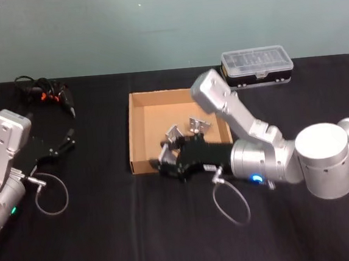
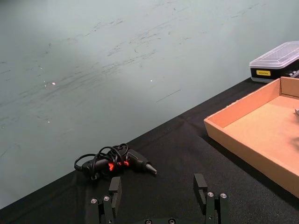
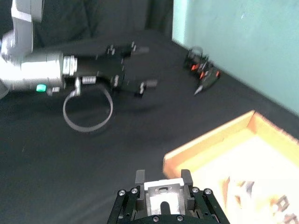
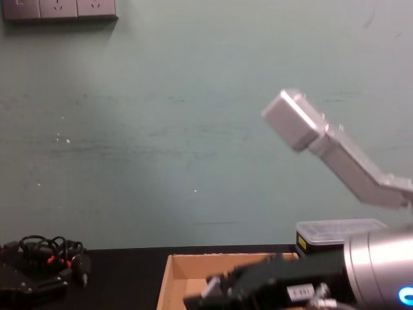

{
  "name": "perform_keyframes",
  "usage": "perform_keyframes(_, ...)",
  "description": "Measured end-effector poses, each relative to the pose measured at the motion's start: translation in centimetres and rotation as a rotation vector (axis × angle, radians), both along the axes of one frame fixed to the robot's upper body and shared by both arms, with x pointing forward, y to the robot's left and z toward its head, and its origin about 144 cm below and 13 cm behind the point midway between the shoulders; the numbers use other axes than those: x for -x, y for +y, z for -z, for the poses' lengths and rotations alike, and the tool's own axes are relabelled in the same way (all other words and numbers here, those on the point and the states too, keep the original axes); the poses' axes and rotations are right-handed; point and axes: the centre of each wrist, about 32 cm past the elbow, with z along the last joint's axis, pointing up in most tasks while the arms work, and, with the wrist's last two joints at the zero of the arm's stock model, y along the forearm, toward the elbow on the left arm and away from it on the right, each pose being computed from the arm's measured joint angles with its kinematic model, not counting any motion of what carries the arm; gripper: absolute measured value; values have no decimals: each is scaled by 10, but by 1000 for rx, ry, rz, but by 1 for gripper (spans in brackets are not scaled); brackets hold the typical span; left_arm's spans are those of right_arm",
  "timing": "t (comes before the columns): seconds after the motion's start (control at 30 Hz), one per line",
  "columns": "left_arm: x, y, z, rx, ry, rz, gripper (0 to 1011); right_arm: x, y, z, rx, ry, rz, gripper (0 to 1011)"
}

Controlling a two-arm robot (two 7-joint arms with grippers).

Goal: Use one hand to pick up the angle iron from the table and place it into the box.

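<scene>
— Silver angle iron [image 3: 163,198]: where is it sitting?
— The right gripper [image 3: 163,185] is clamping it between its fingers, over the near left corner of the cardboard box [image 1: 139,130] on the black counter [image 1: 110,234]. Two more angle irons [image 1: 186,129] are lying inside the box.
— And the left gripper [image 2: 160,191]?
— It is resting with fingers spread apart at the counter's left, near a black soldering gun [image 2: 119,161].

Dim, even light; right wrist view blurred, box [image 3: 243,154] overexposed.
</scene>
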Motion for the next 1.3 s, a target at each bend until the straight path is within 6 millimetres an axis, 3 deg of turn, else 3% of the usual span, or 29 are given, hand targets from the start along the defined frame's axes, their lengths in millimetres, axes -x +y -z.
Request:
perform_keyframes(0.3,0,0,0,0,0,0,1011,-22,1,-9,-61,-53,80,459)
perform_keyframes(0.77,0,0,0,0,0,0,1011,-73,6,-2,-55,-54,258,458)
perform_keyframes(1.3,0,0,0,0,0,0,1011,-109,17,14,-16,3,316,458)
